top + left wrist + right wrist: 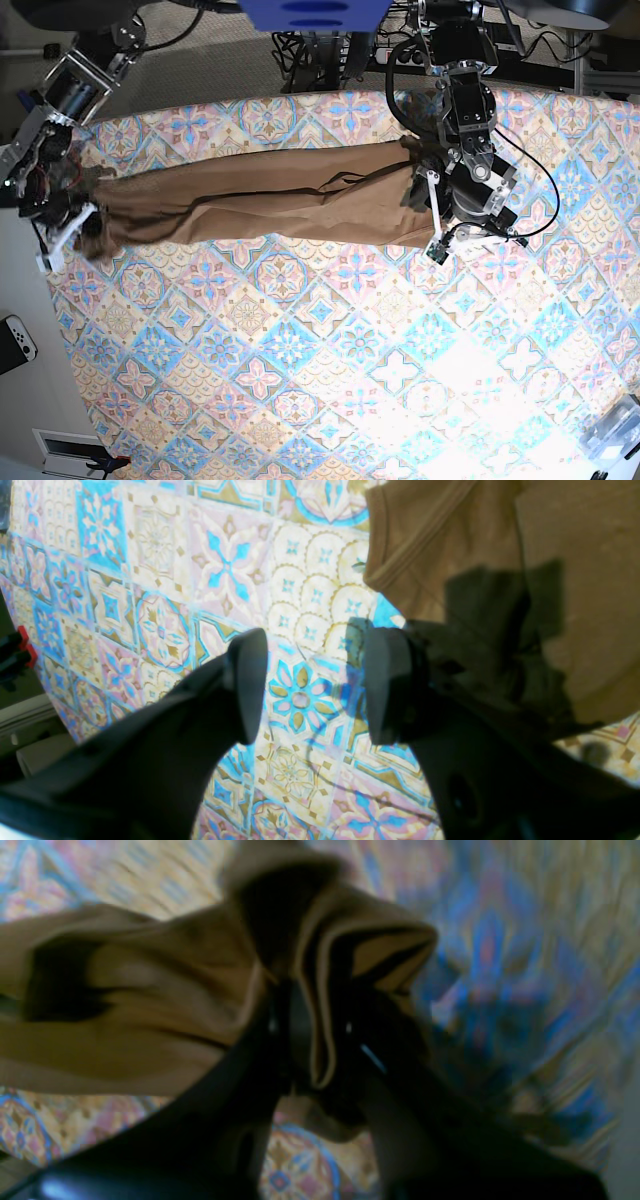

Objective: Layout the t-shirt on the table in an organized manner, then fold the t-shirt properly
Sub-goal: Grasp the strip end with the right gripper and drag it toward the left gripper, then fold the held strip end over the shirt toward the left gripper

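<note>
Left gripper has its jaws apart with nothing between them, only the patterned table showing through the gap; the hemmed edge of the t-shirt lies just beside it, up and to the right in the left wrist view. Right gripper is clamped on a bunched fold of the t-shirt, cloth pinched between both fingers; that view is blurred, so finer detail is unreadable. From the base view, the t-shirt is stretched into a long band across the far part of the table, running between the two arms, with lengthwise creases and folds along it. Right gripper sits at the table's left edge on the bunched end of the cloth. Left gripper is at the other end, over the shirt's edge. White box sits off the table at the left.
</note>
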`<state>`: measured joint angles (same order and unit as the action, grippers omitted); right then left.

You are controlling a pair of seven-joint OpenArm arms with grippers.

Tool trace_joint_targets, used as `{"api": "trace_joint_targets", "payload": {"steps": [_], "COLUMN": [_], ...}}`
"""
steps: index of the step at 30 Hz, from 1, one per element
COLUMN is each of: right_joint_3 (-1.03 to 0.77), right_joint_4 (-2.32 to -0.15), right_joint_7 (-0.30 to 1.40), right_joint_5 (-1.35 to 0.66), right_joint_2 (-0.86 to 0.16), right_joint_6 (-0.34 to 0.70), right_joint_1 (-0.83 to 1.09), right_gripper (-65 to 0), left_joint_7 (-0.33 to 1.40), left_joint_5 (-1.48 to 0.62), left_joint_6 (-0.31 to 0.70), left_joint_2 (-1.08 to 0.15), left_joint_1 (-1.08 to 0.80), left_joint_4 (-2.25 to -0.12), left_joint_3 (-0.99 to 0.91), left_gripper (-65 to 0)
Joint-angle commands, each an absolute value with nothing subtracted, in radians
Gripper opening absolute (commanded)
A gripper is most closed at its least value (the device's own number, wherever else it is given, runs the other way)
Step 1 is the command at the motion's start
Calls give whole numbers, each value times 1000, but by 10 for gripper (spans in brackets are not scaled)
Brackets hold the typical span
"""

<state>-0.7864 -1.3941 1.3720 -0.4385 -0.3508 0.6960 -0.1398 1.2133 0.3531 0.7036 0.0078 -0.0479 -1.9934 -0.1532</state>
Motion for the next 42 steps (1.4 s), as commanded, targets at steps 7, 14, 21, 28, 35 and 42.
{"api": "trace_joint_targets", "payload": {"steps": [7,14,21,28,35,42], "right_joint_3": [-687,-659,-572,-501,-401,-358], "right_joint_4": [-1587,-1739,-1853,-1862,-1914,-1914], "right_joint_7": [1366,1366,1365,1366,1362,1357], "right_joint_5": [-447,-447,-447,-447,-447,-447], "right_joint_2": [-378,-372,-300,-269,-269,-220], "right_joint_6": [698,698,698,698,576,568], "right_joint_1": [-148,-62,-36,-36,-2,90], "right_gripper": [-650,-650,-650,-650,-650,-650], "left_joint_7": [1207,1208,1208,1208,1208,1208], "left_joint_5": [358,358,358,358,358,358], "left_joint_6": [698,698,698,698,698,698], "left_joint_2": [8,4,8,8,7,7], "left_joint_1": [-39,-42,-42,-44,-44,-44], "left_joint_4": [-2011,-2011,-2011,-2011,-2011,-2011], "left_joint_3": [-153,-154,-154,-154,-154,-154], "left_gripper": [-344,-344,-344,-344,-344,-344]}}
